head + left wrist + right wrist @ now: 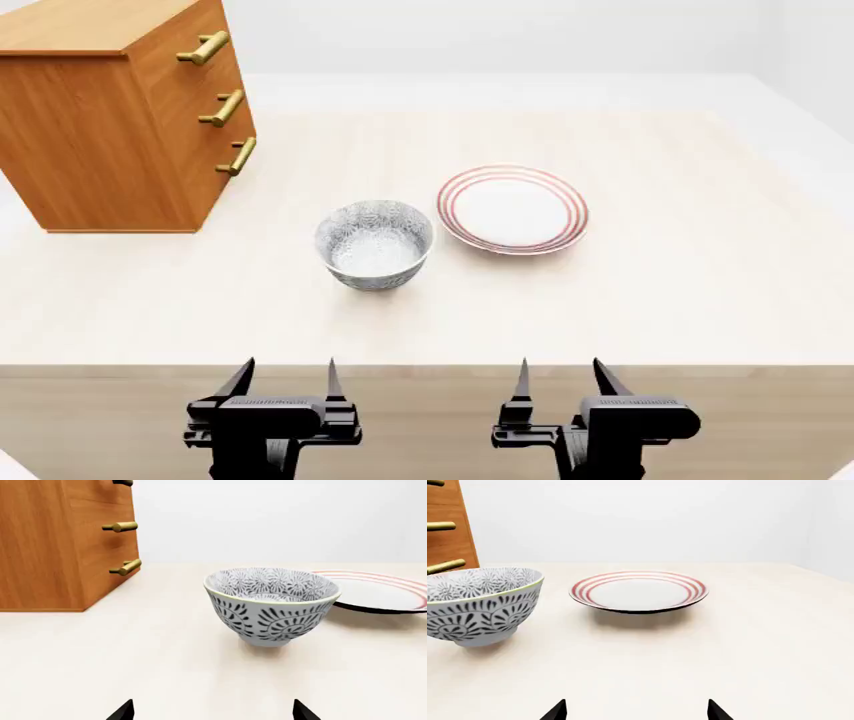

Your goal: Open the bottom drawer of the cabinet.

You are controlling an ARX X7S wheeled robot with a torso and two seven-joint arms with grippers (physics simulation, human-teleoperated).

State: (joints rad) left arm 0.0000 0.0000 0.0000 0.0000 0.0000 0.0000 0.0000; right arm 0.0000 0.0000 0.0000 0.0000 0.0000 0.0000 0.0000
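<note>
The cabinet (100, 120) is an orange-brown wood chest with three stacked drawers, standing at the table's far left. Its bottom drawer (220, 185) is shut, with a brass bar handle (239, 157). In the left wrist view the cabinet (47, 545) shows with the bottom handle (126, 568). In the right wrist view only its edge (447, 525) and the handles show. My left gripper (286, 378) is open and empty at the table's near edge. My right gripper (561, 376) is open and empty beside it. Both are far from the cabinet.
A patterned grey-white bowl (375, 244) stands mid-table, ahead of my left gripper and to the right of the cabinet; it also shows in the left wrist view (270, 605) and the right wrist view (480, 605). A red-rimmed white plate (513, 209) lies to its right.
</note>
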